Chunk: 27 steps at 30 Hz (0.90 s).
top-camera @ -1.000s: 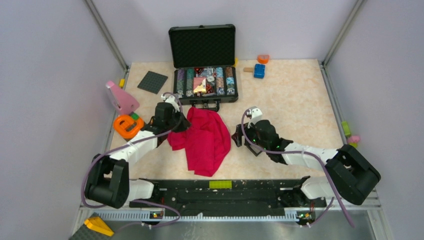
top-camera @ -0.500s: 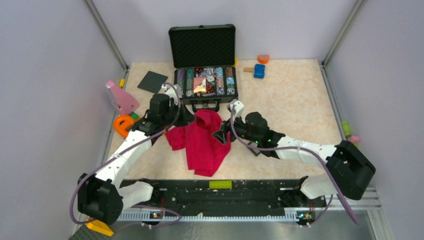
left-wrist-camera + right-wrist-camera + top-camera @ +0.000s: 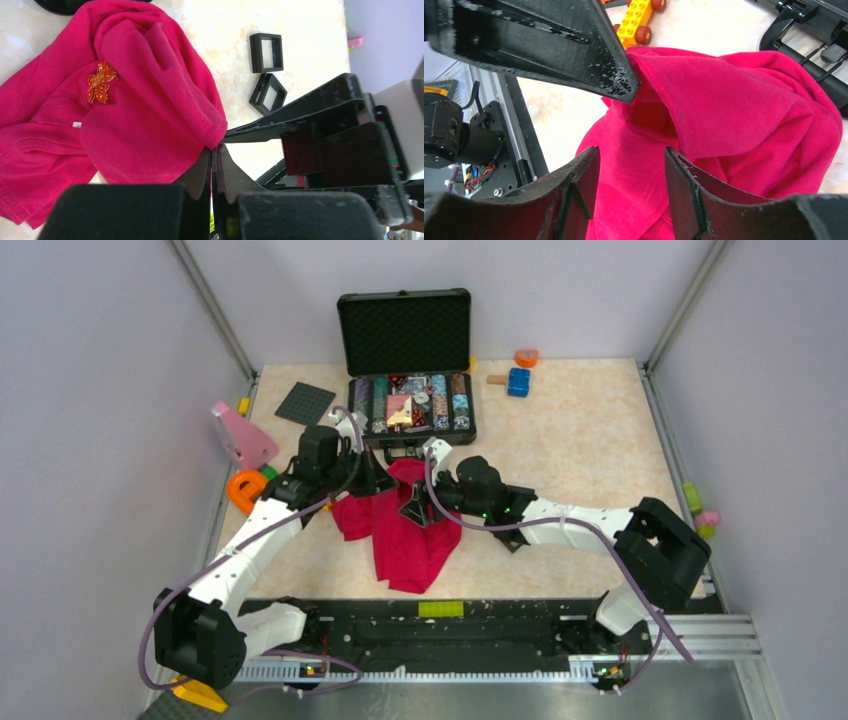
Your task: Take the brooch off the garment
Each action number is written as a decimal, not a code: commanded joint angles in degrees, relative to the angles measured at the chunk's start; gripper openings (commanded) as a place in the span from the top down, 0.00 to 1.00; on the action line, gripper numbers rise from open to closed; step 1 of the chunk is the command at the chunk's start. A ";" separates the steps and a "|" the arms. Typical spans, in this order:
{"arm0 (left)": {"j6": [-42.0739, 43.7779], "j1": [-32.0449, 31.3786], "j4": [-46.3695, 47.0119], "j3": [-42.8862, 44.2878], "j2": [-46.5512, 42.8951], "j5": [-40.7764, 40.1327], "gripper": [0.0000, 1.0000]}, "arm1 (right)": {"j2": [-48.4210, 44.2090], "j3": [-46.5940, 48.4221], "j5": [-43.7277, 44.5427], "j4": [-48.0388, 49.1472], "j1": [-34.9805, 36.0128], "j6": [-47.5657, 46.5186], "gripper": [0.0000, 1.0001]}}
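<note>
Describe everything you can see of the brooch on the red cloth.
The brooch is a small orange-red ornament, glittery with golden glints and shaped like a spiky flower with ragged petals. It lies flat on the crimson garment, apparently fastened to it, beside a raised fold. Only the fabric touches it. The left hand pinches the garment's edge well away from it. Its pin or clasp is hidden.

spread claw (image 3: 631, 162) over crimson garment (image 3: 744, 100)

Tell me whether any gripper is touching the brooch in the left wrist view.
No, the brooch lies bare on the garment, with nothing touching it.
</note>
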 commanded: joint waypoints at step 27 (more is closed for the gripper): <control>-2.18 -0.35 1.93 3.76 -9.86 -1.26 0.02 | -19.48 -6.21 10.50 -14.06 -3.17 6.57 1.00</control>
